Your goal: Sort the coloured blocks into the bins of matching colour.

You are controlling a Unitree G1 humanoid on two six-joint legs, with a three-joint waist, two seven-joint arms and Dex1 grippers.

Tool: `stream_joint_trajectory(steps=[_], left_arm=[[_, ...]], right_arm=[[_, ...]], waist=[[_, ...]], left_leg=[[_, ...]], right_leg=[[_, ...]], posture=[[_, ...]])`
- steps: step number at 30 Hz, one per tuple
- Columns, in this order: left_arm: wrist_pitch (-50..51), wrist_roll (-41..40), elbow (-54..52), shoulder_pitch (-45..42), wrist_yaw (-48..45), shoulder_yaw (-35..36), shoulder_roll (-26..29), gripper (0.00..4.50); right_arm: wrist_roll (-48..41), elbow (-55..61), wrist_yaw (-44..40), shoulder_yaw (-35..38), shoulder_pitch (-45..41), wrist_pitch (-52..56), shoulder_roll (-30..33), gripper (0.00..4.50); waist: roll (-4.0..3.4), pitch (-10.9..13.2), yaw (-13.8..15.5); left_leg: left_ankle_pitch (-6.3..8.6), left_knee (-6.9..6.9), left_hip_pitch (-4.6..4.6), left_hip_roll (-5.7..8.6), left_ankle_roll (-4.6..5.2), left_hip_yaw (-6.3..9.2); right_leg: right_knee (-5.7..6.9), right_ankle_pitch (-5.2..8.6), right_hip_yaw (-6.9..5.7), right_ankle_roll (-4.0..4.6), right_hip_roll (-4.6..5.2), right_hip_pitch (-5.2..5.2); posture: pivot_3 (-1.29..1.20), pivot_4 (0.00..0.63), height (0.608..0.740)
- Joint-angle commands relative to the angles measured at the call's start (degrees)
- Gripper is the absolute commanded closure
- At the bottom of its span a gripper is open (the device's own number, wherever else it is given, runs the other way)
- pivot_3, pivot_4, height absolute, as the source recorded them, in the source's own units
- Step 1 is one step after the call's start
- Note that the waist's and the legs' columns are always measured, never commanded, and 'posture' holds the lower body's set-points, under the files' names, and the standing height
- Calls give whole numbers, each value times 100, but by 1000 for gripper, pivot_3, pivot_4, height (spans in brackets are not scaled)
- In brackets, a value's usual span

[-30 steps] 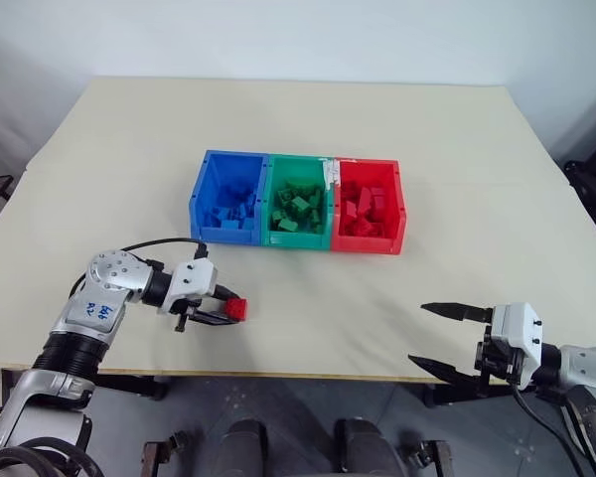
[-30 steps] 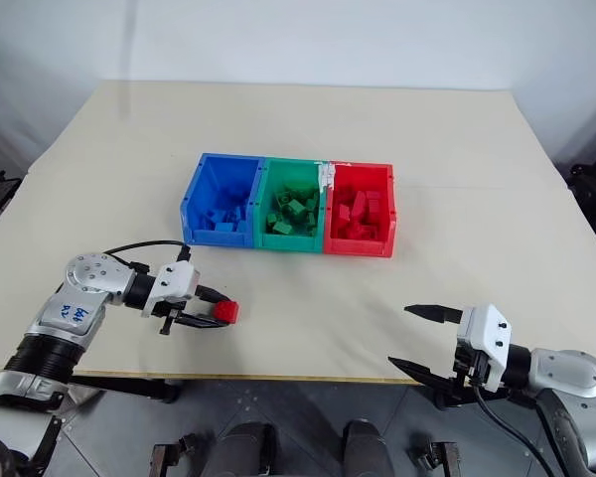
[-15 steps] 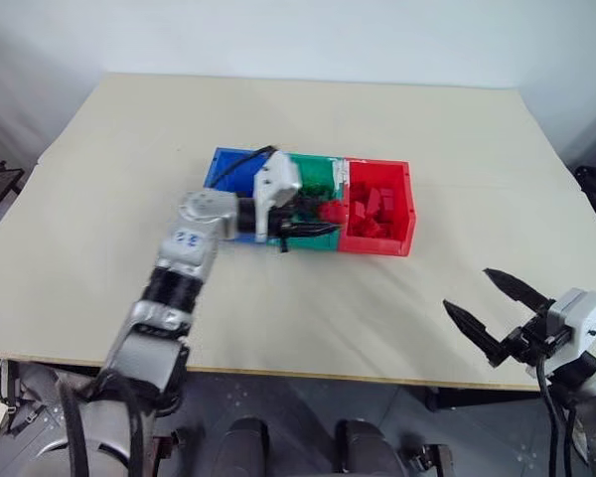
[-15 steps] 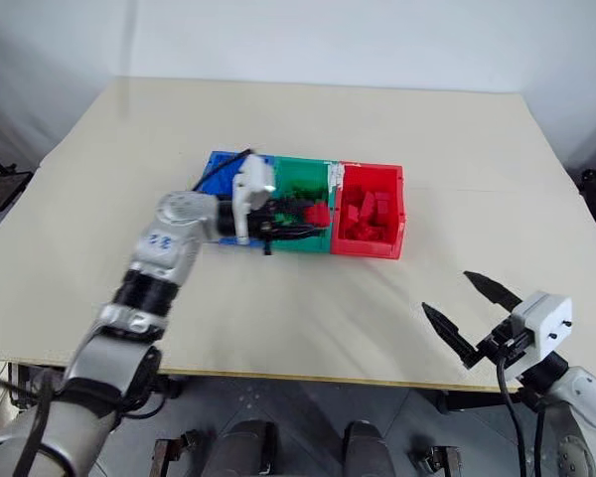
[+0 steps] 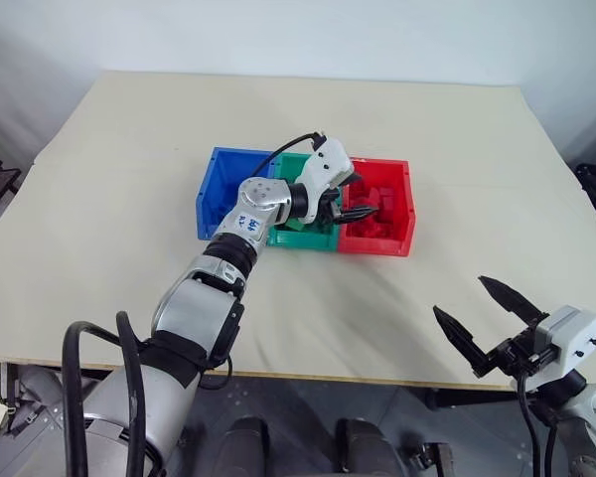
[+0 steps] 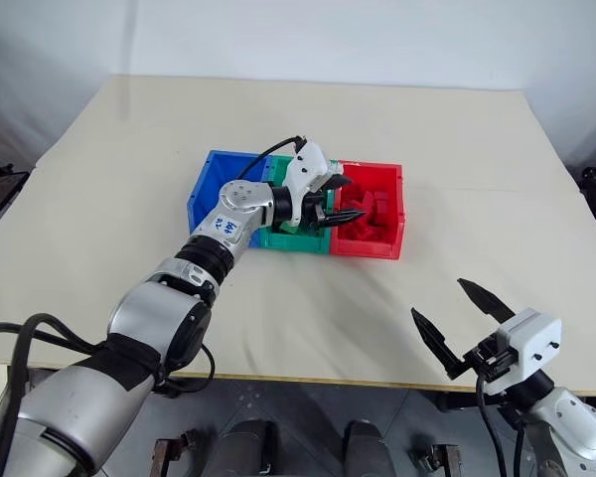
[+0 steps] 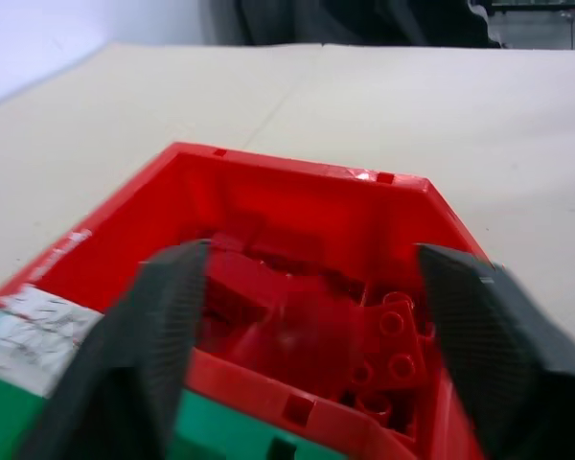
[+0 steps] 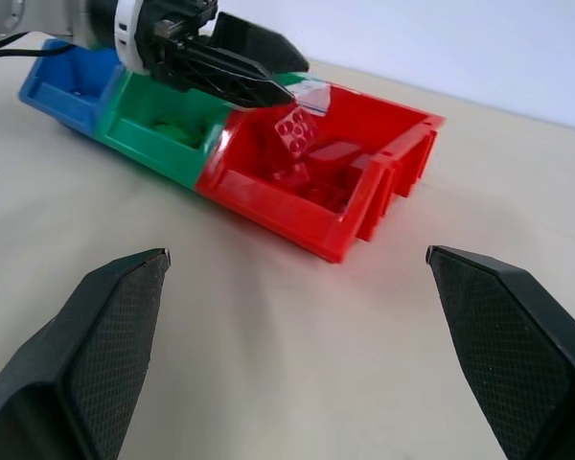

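Observation:
The three joined bins stand mid-table: blue bin (image 5: pixel 207 204), green bin (image 5: pixel 304 239), red bin (image 5: pixel 377 244). My left gripper (image 5: pixel 362 196) reaches across the green bin and hangs open over the red bin's near-left corner, nothing between its fingers. Right under its fingertips (image 8: pixel 268 94) a studded red block (image 8: pixel 295 126) lies tilted among other red blocks (image 7: pixel 393 337) in the red bin. Green blocks (image 8: pixel 172 126) sit in the green bin. My right gripper (image 5: pixel 459 296) hangs open and empty over the table's front right part.
The beige table (image 5: pixel 129 199) spreads wide around the bins, with bare room to their left, right and front. A black cable (image 5: pixel 283 151) loops over the left wrist above the green bin. Dark objects stand on the floor past the table's sides.
The left arm carried a red block from the table's front left up over the bins, then opened; the block is out of its fingers. The right gripper turned clearly. The camera shifted.

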State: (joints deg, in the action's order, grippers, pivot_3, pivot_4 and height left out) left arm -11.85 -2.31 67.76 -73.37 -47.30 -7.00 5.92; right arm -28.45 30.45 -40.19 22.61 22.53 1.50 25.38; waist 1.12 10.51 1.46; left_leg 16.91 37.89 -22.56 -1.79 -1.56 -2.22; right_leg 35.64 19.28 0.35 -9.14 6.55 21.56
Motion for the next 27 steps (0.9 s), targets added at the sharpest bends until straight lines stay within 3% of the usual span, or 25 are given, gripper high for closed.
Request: stream_joint_trajectory(steps=[1, 7, 11, 15, 19, 27], left_arm=[[-340, -116, -371, 29, -431, 231, 313, 37], [-207, -827, -2037, 1459, -2092, 819, 1972, 37], [326, -1312, -3574, 2975, -2428, 1328, 3016, 37], [589, -1453, -4847, 4729, -1989, 1993, 3637, 37], [866, -1536, -5707, 6012, -1373, 2505, 3720, 37], [1270, -1776, -7031, 6879, -460, 2667, 3246, 37]], right_arm=[[-17, 195, -23, -69, -78, -93, 77, 0], [-119, -298, -732, -475, -839, 143, 744, 0], [-49, -780, -1373, -856, -1411, 156, 1176, 0], [11, -1397, -1794, -1098, -2054, 124, 1400, 0], [43, -1977, -2094, -1222, -2623, 72, 1471, 0], [10, -2270, -1852, -1082, -2827, 52, 1290, 0]], waist=[[0, 0, -1], [-4, -1, -242], [-4, 0, -280], [-2, 2, -280], [-2, 2, -206], [0, 3, -84]], left_leg=[[0, 0, 0, 0, 0, 1], [-5, -24, 22, -6, -8, -2], [-5, -28, 21, -9, -9, 10], [3, -18, 16, -5, 4, 11], [11, -15, 18, -6, 17, 14], [22, -8, 20, -9, 26, 16]], right_leg=[[0, 0, 0, 0, -1, 0], [29, 3, 10, 6, -5, 0], [34, 6, 5, 12, -5, 0], [32, 5, 4, 10, 7, -4], [32, 5, 3, 11, 13, -8], [28, 5, 0, 14, 14, -7]], posture=[[0, 150, 740], [0, 150, 740], [0, 150, 740], [0, 150, 740], [0, 150, 740], [0, 150, 740]])
